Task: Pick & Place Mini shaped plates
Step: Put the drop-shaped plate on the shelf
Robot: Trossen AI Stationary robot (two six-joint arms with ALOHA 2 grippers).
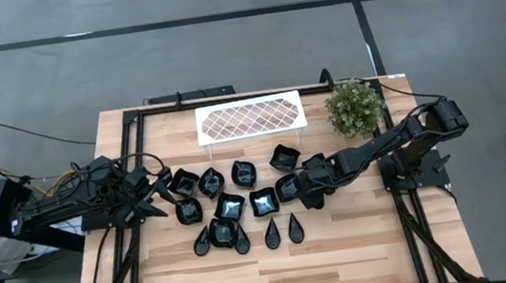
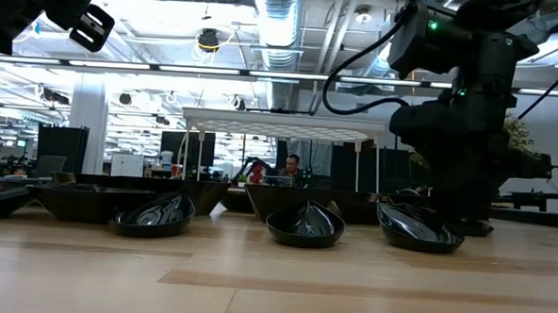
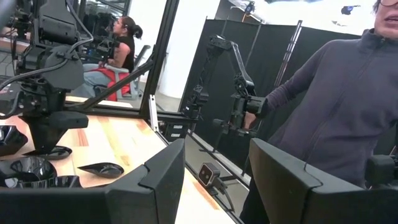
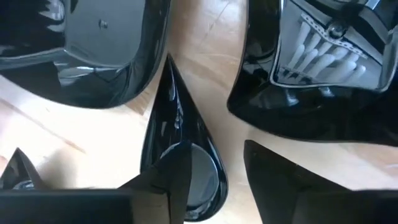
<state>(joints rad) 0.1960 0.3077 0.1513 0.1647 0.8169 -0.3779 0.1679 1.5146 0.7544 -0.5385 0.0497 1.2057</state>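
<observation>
High view: the mini shaped plates (image 1: pixel 242 206) lie in a loose cluster on the middle of the wooden worktop (image 1: pixel 362 244), squarish ones toward the white lattice tray (image 1: pixel 250 118), teardrop ones on the near side; the right gripper (image 1: pixel 309 189) reaches in low at the cluster's right edge, its fingers beside a squarish plate (image 1: pixel 288 188); the left gripper (image 1: pixel 155 194) sits at the cluster's left edge, fingers near the leftmost plates; a green plant (image 1: pixel 355 107) stands beside the tray.

Low view: three plates stand in the front row, a teardrop plate (image 2: pixel 305 224) in the middle; the right arm's dark bulk comes down behind the rightmost one; the tray stands on legs farther back.

Left wrist view: the left fingers (image 3: pixel 283 171) stand well apart with nothing between them; beyond them a person (image 3: pixel 339 118) in a dark top stands off the worktop's edge; a few plates lie off to one side.

Right wrist view: the right fingers (image 4: pixel 280 171) are apart, not clamped; a glossy teardrop plate (image 4: pixel 177 149) lies just ahead, its round end touching or under one finger; two squarish plates flank its pointed tip.
</observation>
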